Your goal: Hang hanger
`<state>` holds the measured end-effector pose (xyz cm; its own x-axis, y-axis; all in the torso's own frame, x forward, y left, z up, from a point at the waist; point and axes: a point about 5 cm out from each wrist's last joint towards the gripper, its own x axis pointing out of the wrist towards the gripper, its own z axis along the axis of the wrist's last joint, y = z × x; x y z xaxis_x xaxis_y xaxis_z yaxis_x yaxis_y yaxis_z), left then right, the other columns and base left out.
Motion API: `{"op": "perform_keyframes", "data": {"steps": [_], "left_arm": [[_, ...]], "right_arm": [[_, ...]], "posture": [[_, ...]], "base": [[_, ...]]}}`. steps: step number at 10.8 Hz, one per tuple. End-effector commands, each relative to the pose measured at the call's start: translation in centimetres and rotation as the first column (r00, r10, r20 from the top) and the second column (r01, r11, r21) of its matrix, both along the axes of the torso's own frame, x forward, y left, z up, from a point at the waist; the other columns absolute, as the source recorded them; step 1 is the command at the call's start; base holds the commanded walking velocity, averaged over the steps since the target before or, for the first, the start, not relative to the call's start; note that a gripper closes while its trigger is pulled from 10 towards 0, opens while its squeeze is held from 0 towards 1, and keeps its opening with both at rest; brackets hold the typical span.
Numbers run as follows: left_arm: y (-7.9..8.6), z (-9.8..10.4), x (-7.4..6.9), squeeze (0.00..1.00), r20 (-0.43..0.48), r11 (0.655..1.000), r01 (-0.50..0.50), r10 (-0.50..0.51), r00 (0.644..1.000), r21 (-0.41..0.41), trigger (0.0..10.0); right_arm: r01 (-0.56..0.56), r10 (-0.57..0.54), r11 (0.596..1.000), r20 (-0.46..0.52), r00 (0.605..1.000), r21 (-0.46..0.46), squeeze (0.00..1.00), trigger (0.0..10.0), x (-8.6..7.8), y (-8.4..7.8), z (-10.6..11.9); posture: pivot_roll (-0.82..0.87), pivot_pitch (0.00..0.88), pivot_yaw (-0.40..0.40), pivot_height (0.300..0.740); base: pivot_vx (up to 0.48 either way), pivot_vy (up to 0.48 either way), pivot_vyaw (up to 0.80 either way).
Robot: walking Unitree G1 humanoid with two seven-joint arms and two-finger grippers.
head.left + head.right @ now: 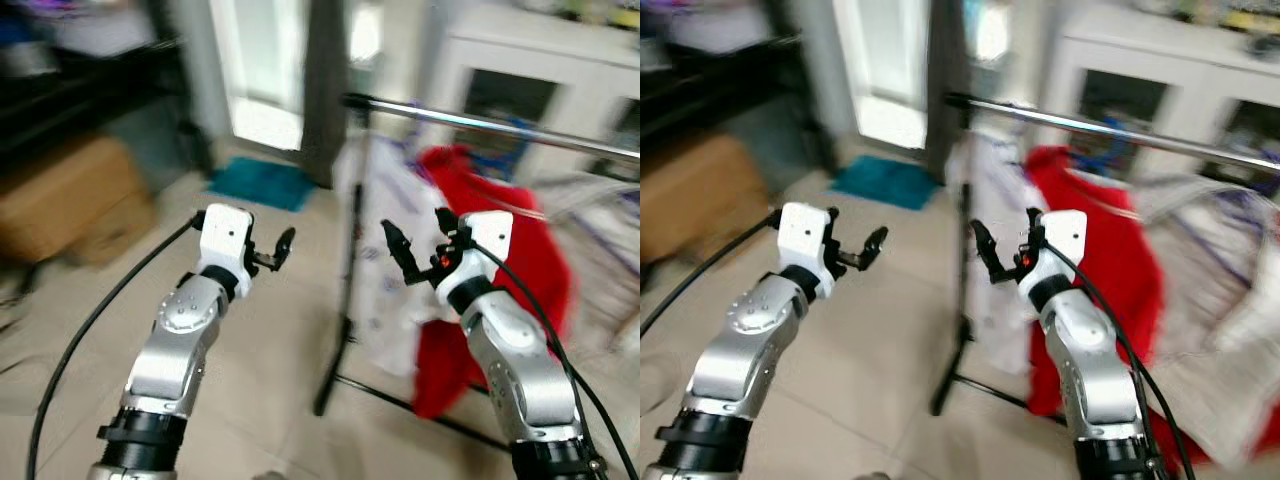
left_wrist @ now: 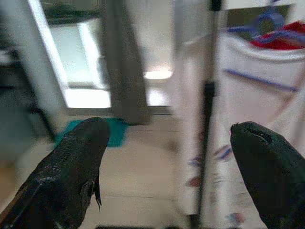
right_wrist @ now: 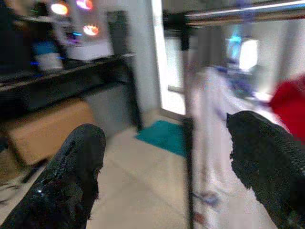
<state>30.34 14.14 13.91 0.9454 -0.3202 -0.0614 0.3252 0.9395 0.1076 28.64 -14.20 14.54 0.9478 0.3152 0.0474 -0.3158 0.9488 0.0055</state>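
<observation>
the fingers of the left gripper [image 1: 272, 252] and right gripper [image 1: 420, 252] are spread and empty before the clothes rail [image 1: 520, 132], where garments already hang on a blue hanger [image 2: 267, 24], so picking and hanging seem undone.
</observation>
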Motion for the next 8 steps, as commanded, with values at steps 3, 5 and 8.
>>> {"op": "perform_keyframes", "data": {"steps": [3, 5, 8], "left_arm": [[-0.5, 0.3, -0.4, 0.00, 0.023, 1.000, 0.012, -0.012, 1.000, 0.014, 10.0], [-0.3, 0.5, -0.6, 0.00, 0.026, 1.000, 0.004, -0.005, 1.000, 0.030, 10.0], [0.3, 0.3, -1.0, 0.00, 0.022, 0.999, -0.017, 0.016, 1.000, 0.037, 10.0]], "right_arm": [[-0.017, 0.017, 0.999, -0.017, 1.000, 0.038, 1.00, 10.0, -0.2, 0.7, -0.4], [0.000, 0.001, 0.998, -0.010, 1.000, 0.064, 1.00, 10.0, 0.2, 1.0, -0.4], [0.057, -0.057, 0.998, 0.006, 0.998, 0.042, 1.00, 10.0, 0.6, 1.0, -0.3]], "posture": [[0.03, 0.000, 0.001, 0.740], [0.04, 0.000, -0.004, 0.740], [0.05, 0.013, -0.005, 0.740]], "base": [[0.000, -0.255, 0.80], [0.000, -0.429, 0.80], [0.000, -0.431, 0.00]]}}
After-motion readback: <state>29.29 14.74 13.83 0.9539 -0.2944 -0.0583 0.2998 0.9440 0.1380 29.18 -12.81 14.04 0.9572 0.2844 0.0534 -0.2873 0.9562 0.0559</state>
